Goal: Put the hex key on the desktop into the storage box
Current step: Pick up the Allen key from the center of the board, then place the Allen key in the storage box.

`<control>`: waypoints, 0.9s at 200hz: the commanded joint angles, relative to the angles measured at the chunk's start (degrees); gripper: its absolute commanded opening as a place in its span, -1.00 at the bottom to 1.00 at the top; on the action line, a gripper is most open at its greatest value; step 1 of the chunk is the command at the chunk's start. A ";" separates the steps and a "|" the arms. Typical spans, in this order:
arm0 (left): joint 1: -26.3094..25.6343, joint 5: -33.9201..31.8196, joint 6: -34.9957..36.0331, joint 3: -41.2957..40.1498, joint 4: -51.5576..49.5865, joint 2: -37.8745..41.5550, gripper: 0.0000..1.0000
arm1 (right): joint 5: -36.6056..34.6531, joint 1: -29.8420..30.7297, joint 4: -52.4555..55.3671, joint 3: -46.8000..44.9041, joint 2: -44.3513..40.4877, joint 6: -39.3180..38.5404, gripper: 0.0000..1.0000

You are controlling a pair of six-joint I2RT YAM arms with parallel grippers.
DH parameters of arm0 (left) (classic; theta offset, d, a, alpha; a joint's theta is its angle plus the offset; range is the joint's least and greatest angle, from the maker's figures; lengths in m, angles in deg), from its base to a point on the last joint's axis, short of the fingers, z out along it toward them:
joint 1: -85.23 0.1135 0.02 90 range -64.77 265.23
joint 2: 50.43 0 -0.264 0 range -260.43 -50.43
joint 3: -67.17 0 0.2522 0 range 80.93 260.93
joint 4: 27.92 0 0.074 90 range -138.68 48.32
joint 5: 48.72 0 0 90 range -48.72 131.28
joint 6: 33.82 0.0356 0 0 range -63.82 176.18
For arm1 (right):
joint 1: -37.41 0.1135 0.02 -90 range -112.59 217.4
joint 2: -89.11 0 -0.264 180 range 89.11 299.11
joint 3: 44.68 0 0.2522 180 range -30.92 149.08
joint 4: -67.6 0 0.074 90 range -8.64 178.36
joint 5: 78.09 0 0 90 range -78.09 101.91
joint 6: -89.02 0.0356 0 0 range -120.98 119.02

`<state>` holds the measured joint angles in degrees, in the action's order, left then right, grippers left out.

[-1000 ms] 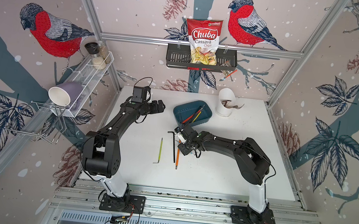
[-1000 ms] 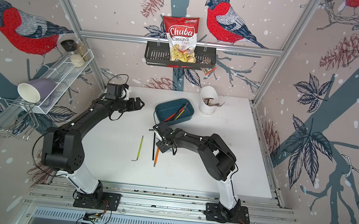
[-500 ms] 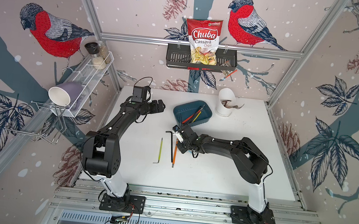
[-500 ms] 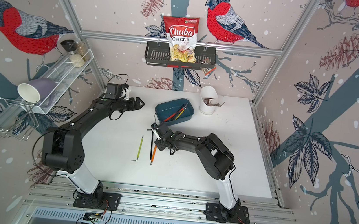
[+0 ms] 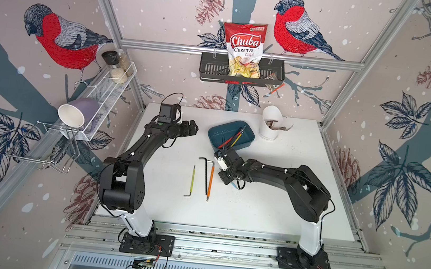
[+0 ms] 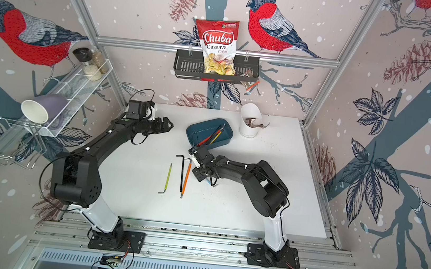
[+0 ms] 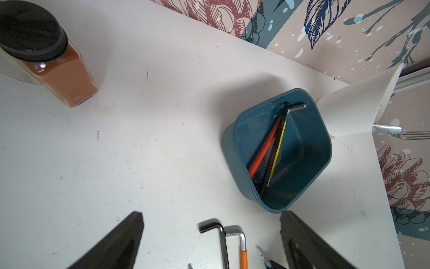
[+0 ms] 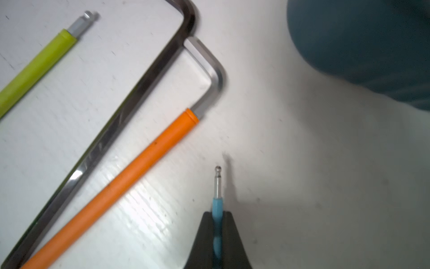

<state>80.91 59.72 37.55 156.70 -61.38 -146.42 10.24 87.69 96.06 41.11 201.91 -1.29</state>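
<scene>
**Blue hex key pinched, box just ahead**

My right gripper (image 8: 217, 217) is closed tight on the thin blue hex key (image 8: 216, 202). The key's ball tip pokes out in front, low over the desktop (image 5: 270, 202). I cannot tell whether it has left the surface. The pinch is narrow, so I judge the key could swivel. I would lift straight up and slowly before turning toward the box.

Just beside me lie the orange hex key (image 8: 111, 186) and the black hex key (image 8: 104, 137), side by side, with the green hex key (image 8: 35, 69) further off. The tip should rise clear of them, not drag across.

Beyond, the storage box (image 7: 228, 151) sits near, with several keys leaning across one side. Its bare side is where I would let go, low over the rim. The white cup (image 5: 269, 127) stands just beside the box, so I would keep off that corner. My left gripper (image 7: 211, 214) hangs wide open and empty, apart from my path. There is open table toward the right rail.
</scene>
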 commanded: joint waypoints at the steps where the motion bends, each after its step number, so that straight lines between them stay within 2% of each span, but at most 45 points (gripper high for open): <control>1: 0.06 -0.37 0.66 0.27 0.57 0.27 0.91 | 2.77 -1.36 2.08 0.08 -3.01 1.93 -1.00; 37: 0.23 -0.36 0.63 0.37 0.64 0.60 0.91 | 4.96 -3.07 2.85 4.35 -6.28 0.55 -1.00; 71: 0.77 -0.10 0.63 0.56 0.67 0.78 0.91 | 7.46 -6.34 8.92 18.06 -3.22 -6.03 -1.00; 98: 1.85 0.80 0.28 0.35 1.06 0.83 0.91 | 7.09 -7.78 13.73 30.56 3.58 -12.69 -1.00; 142: 3.03 2.00 -0.21 0.18 1.46 0.84 0.91 | 5.08 -9.99 21.91 52.67 19.25 -22.59 -1.00; 165: 3.08 1.97 -0.25 0.22 1.44 0.72 0.91 | 3.10 -10.87 22.18 60.25 25.20 -26.80 -1.00; 180: 3.16 1.98 -0.12 0.35 1.29 0.56 0.91 | 2.74 -11.68 20.46 60.92 26.78 -28.79 -1.00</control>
<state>83.91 60.90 36.94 156.74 -61.25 -145.98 14.65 76.78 115.80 99.47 226.15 -23.61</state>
